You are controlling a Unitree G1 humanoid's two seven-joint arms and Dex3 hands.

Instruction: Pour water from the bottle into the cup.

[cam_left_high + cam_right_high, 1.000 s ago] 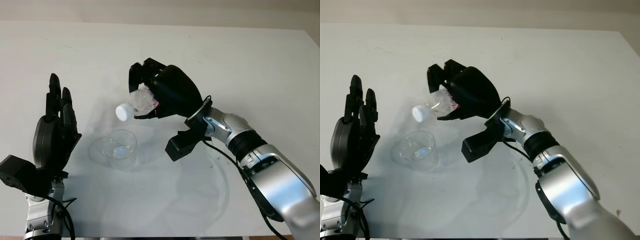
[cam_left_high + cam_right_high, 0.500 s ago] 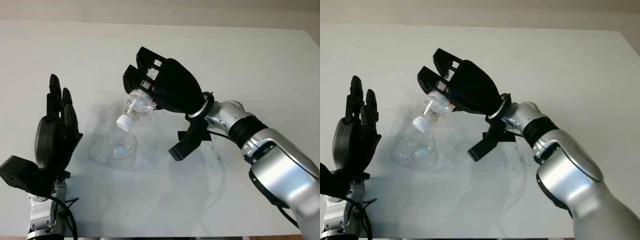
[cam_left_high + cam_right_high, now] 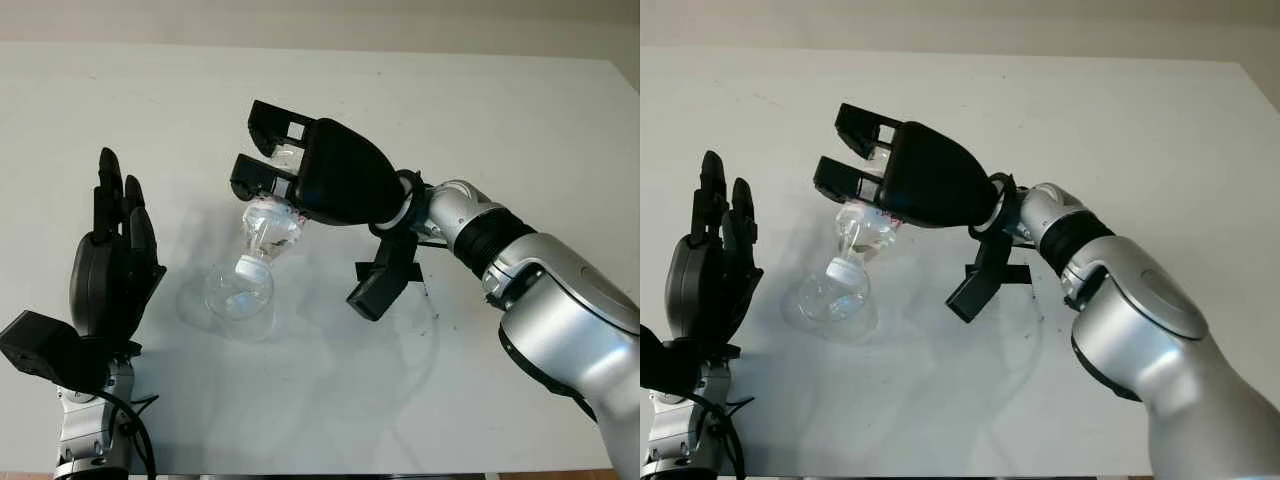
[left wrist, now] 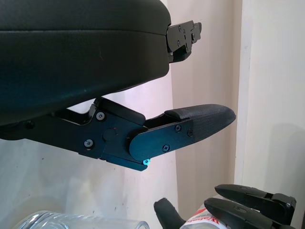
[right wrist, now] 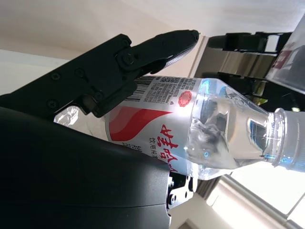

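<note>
My right hand (image 3: 272, 172) is shut on a clear plastic bottle (image 3: 270, 224) with a red-and-white label (image 5: 152, 125). It holds the bottle above the table, tipped steeply, neck down. The white neck end (image 3: 247, 267) sits right at the mouth of the clear cup (image 3: 240, 296), which stands upright on the white table (image 3: 500, 110). Water shows inside the bottle's shoulder (image 5: 224, 138). My left hand (image 3: 115, 235) is open and raised a little to the left of the cup, not touching it. The cup's rim (image 4: 71, 222) shows in the left wrist view.
The right forearm (image 3: 470, 225) reaches in across the table's right half. The table's far edge (image 3: 320, 46) runs along the back.
My right hand has rolled and risen, tipping the bottle from nearly level to steeply neck-down, with the neck now at the cup's mouth. The left hand has stayed put.
</note>
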